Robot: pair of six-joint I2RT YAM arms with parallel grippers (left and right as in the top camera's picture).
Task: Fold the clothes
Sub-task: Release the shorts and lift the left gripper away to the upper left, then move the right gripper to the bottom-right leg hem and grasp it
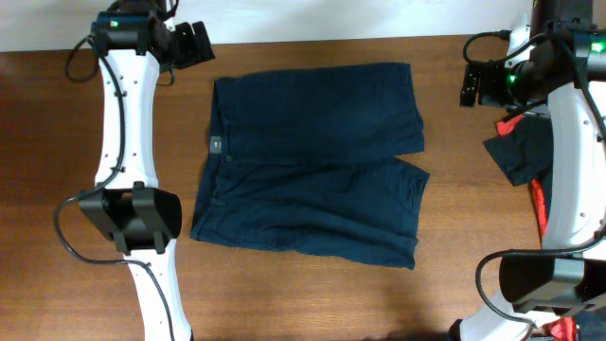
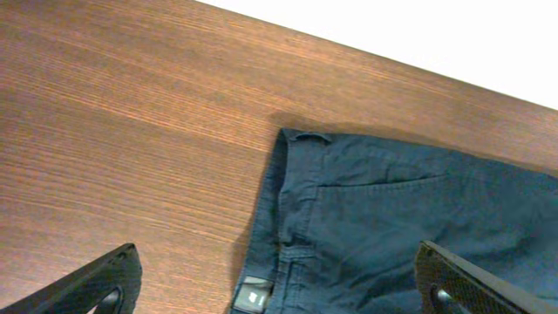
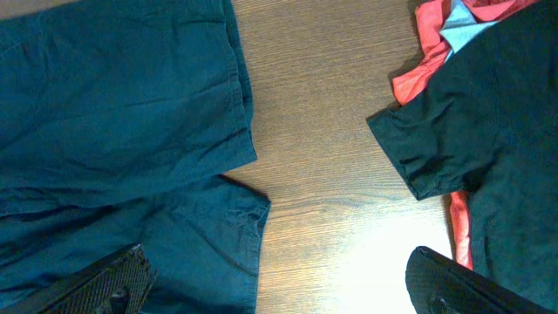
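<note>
The blue shorts (image 1: 312,161) lie flat on the tabletop (image 1: 312,303), soft and floppy I think, so pinch a leg edge; the left hand (image 1: 197,43) and right hand (image 1: 471,83) are wide open, empty.

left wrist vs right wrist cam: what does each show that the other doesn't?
Left wrist only: the waistband, its small label and a pocket seam.
Right wrist only: the two leg hems, the black shirt and the red garment.
Both: the navy shorts, the wood table, and that arm's own open gripper at the bottom edge: left gripper, right gripper.
</note>
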